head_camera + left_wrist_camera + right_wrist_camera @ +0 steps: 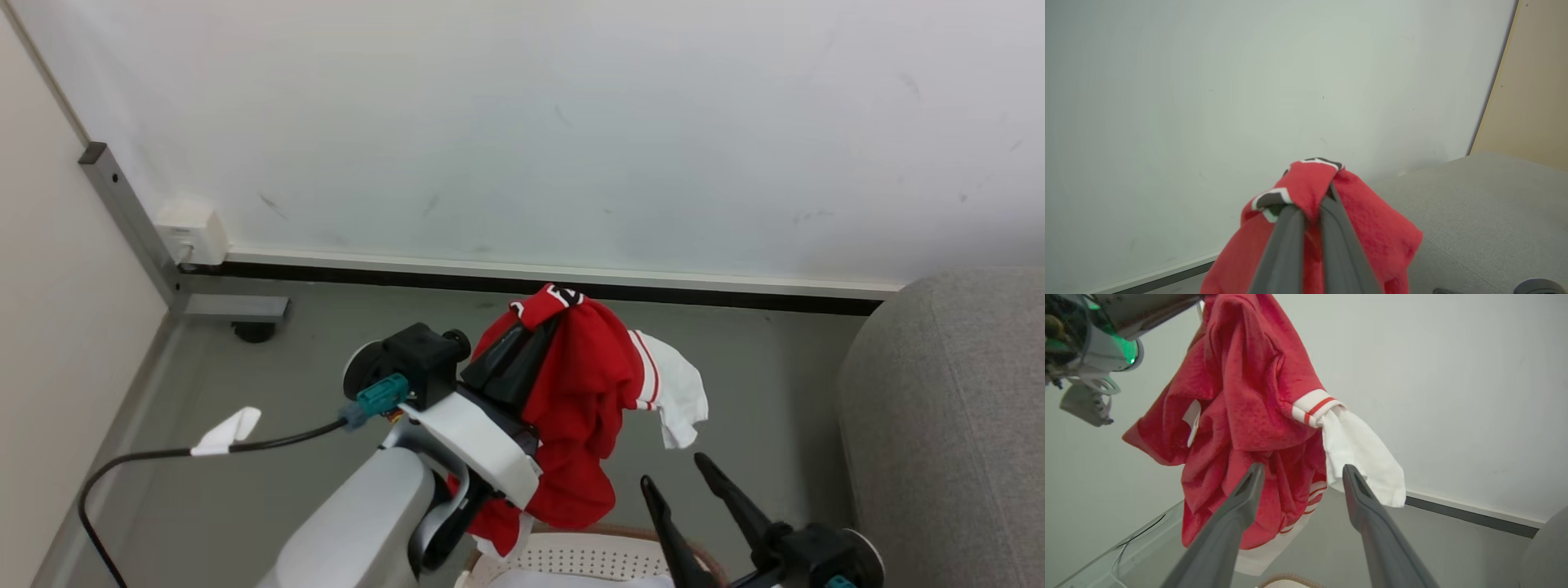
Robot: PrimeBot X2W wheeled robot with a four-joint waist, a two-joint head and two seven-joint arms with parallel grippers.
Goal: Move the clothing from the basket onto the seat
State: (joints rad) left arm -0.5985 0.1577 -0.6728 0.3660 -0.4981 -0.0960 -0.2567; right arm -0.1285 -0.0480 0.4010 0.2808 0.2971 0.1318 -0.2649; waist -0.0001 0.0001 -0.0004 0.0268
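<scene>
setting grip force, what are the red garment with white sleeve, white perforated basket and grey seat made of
Red garment with white sleeve: soft matte fabric, perhaps knit; hangs in loose folds. White perforated basket: likely smooth moulded plastic, rows of small holes. Grey seat: woven upholstery, by its fine matte weave.

White wall (571, 122) (faintly scuffed) meets grey floor (343, 384); white box (193, 233) beside grey metal post (126, 211).
</scene>
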